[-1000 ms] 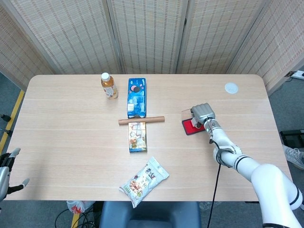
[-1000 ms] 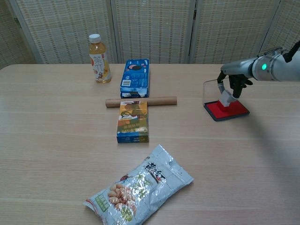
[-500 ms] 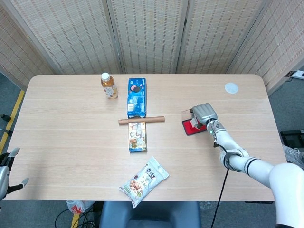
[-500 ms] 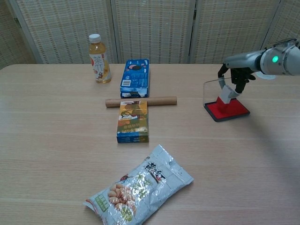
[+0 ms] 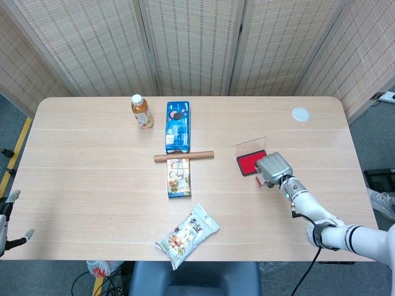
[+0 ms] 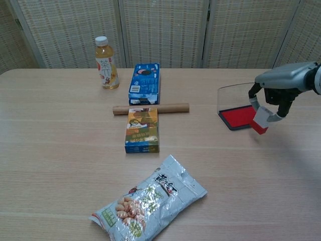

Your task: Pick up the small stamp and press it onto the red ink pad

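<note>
The red ink pad (image 5: pixel 250 162) (image 6: pixel 239 116) lies open at the right of the table, its clear lid (image 6: pixel 232 95) standing upright behind it. My right hand (image 5: pixel 274 167) (image 6: pixel 279 91) is just off the pad's near right corner and holds the small stamp (image 6: pixel 262 120), a white block with a red underside. The stamp hangs tilted beside the pad's corner, off the red surface. My left hand (image 5: pixel 6 223) shows only at the lower left edge of the head view, off the table, with its fingers apart and nothing in them.
A tea bottle (image 6: pixel 106 63) and a blue biscuit box (image 6: pixel 145 83) stand at the back. A brown rod (image 6: pixel 151 108), a small carton (image 6: pixel 142 129) and a snack bag (image 6: pixel 149 202) lie mid-table. A white disc (image 5: pixel 300 114) sits far right.
My right hand has drawn the stamp off the ink pad, toward the near right. The pad's red surface is now uncovered. The left hand barely shifted.
</note>
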`<state>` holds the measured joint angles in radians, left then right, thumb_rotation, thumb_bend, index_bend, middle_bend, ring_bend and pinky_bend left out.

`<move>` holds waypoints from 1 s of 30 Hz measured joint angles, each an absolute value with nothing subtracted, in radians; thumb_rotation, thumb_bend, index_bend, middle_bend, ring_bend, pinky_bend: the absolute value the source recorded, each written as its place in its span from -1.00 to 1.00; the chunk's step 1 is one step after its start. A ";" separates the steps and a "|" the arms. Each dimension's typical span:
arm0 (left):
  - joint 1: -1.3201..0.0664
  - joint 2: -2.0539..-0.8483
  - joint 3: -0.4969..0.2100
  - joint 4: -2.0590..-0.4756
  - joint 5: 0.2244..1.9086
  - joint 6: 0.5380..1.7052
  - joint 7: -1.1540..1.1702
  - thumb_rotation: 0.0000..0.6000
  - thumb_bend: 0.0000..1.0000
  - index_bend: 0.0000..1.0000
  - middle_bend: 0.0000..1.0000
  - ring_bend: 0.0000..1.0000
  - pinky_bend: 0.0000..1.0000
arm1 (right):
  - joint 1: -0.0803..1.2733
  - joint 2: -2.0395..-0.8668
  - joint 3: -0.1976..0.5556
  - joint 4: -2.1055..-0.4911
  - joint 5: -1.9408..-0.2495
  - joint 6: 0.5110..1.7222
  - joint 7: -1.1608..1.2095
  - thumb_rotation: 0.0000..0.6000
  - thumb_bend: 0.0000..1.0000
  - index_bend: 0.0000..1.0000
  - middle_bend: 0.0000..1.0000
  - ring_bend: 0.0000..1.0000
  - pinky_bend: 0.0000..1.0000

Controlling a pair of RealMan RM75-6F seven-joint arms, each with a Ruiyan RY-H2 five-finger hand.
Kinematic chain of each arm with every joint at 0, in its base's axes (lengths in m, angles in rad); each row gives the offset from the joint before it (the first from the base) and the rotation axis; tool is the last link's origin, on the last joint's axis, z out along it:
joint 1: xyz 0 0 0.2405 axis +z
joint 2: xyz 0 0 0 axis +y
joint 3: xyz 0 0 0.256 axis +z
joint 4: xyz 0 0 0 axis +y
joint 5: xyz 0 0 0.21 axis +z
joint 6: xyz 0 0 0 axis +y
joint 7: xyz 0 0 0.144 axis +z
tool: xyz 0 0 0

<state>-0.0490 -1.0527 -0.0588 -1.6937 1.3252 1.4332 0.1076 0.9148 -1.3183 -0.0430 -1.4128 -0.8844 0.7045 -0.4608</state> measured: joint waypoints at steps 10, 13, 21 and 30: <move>-0.049 -1.052 -0.057 -1.693 1.329 1.434 0.106 1.00 -0.54 -0.83 -0.60 -0.72 -0.38 | 0.909 -1.369 -0.052 -1.358 -0.881 0.677 -0.472 1.00 -0.39 0.81 0.71 0.41 0.46; -0.049 -1.052 -0.057 -1.693 1.329 1.433 0.107 1.00 -0.54 -0.83 -0.60 -0.72 -0.38 | 0.909 -1.379 -0.050 -1.341 -0.879 0.667 -0.469 1.00 -0.39 0.81 0.71 0.41 0.45; -0.050 -1.055 -0.056 -1.693 1.328 1.431 0.113 1.00 -0.54 -0.83 -0.60 -0.72 -0.38 | 0.909 -1.396 -0.046 -1.312 -0.880 0.651 -0.462 1.00 -0.41 0.80 0.70 0.40 0.45; -0.051 -1.055 -0.055 -1.691 1.331 1.430 0.110 1.00 -0.54 -0.83 -0.60 -0.72 -0.38 | 0.913 -1.404 -0.048 -1.298 -0.853 0.637 -0.476 1.00 -0.48 0.27 0.63 0.33 0.39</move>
<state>-0.0509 -1.0551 -0.0550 -1.6907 1.3309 1.4298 0.1100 0.9131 -1.4043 -0.0484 -1.2977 -0.8531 0.6369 -0.4763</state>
